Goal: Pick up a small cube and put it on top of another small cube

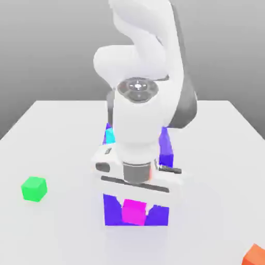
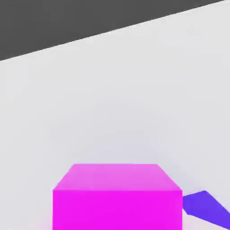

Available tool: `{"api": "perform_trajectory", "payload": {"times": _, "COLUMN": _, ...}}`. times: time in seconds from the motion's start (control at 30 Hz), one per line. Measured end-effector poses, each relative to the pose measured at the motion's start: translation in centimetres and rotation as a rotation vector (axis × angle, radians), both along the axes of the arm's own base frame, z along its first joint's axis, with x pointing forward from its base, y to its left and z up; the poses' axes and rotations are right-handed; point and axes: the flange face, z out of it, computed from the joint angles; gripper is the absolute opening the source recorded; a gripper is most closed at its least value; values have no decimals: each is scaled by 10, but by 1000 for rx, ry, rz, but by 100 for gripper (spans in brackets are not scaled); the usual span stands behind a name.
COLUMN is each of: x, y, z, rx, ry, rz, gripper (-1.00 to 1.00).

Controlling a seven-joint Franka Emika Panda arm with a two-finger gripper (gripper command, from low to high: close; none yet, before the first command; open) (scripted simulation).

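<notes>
Magenta cube (image 1: 134, 212) against blue-purple block (image 1: 112, 209)

- My arm (image 1: 142, 77) is glossy white, with a dark grey band along its far side and a grey metal cap on the joint.
- The small cube (image 1: 135, 212) below my hand is bright magenta, plain on every face I see.
- The block (image 1: 112, 209) behind it is deep blue-purple.
- A cyan cube (image 1: 109, 135) peeks out past my arm.
- A green cube (image 1: 34, 189) is vivid and plain.
- An orange-red cube (image 1: 255, 255) sits at the edge.
- The table (image 1: 57, 145) is plain pale grey-white.
</notes>
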Motion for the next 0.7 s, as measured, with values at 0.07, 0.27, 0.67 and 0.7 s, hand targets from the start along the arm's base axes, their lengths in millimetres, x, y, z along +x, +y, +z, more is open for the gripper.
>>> {"api": "perform_trajectory", "payload": {"times": 0.07, "x": -18, "y": -67, "z": 6, "rx": -1, "ry": -3, "rz": -186, "gripper": -100}}
{"api": "perform_trajectory", "payload": {"times": 0.27, "x": -153, "y": -251, "z": 26, "rx": -5, "ry": -29, "rz": -849, "gripper": -100}}
{"api": "perform_trajectory", "payload": {"times": 0.67, "x": -174, "y": -218, "z": -42, "rx": -42, "ry": -68, "rz": -924, "gripper": 100}}
{"api": "perform_trajectory", "payload": {"times": 0.7, "x": -174, "y": -218, "z": -42, "rx": -42, "ry": -68, "rz": -924, "gripper": 100}}
